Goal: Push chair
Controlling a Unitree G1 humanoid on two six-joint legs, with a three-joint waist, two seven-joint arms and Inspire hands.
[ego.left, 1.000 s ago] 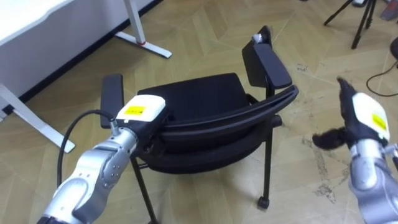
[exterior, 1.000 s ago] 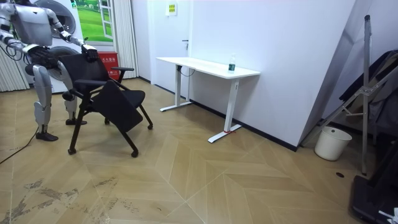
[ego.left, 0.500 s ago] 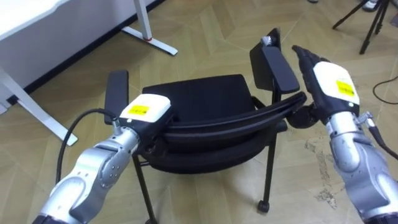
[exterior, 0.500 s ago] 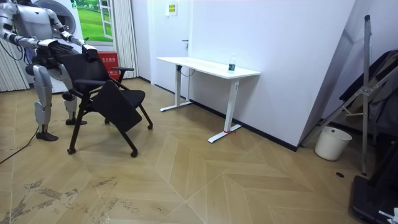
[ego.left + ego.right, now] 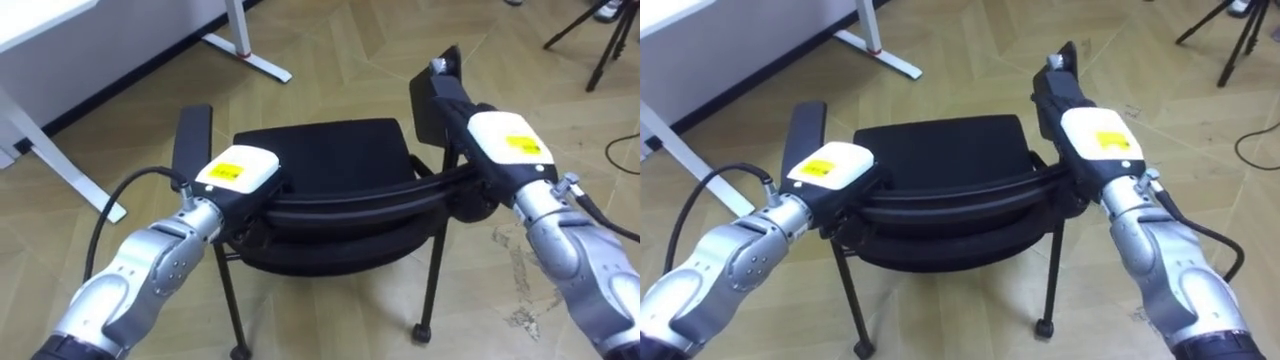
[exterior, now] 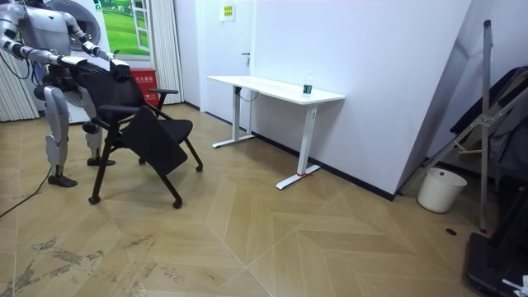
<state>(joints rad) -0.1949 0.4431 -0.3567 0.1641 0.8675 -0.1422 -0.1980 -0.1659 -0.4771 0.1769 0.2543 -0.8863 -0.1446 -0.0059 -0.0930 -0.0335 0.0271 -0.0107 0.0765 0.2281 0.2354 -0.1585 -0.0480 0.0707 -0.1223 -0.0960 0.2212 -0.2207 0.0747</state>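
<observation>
Herringbone wood floor (image 5: 330,40) spreads under the black chair (image 5: 320,160) in the left eye view, with a desk leg (image 5: 245,45) beyond it and tripod legs (image 5: 612,40) at far right. The left hand (image 5: 236,172) lies on the backrest's left end and the right hand (image 5: 505,145) on its right end, by the armrest; I cannot tell the grip of either.

In the room view, the robot stands behind the chair at the room view's left, well apart from the white desk (image 6: 272,87). A small bottle (image 6: 308,82) stands on the desk, and a white bucket (image 6: 437,190) sits by the wall.

In the right eye view, a yellow label (image 5: 812,170) marks each of the 2 hands, its print too small to read.
</observation>
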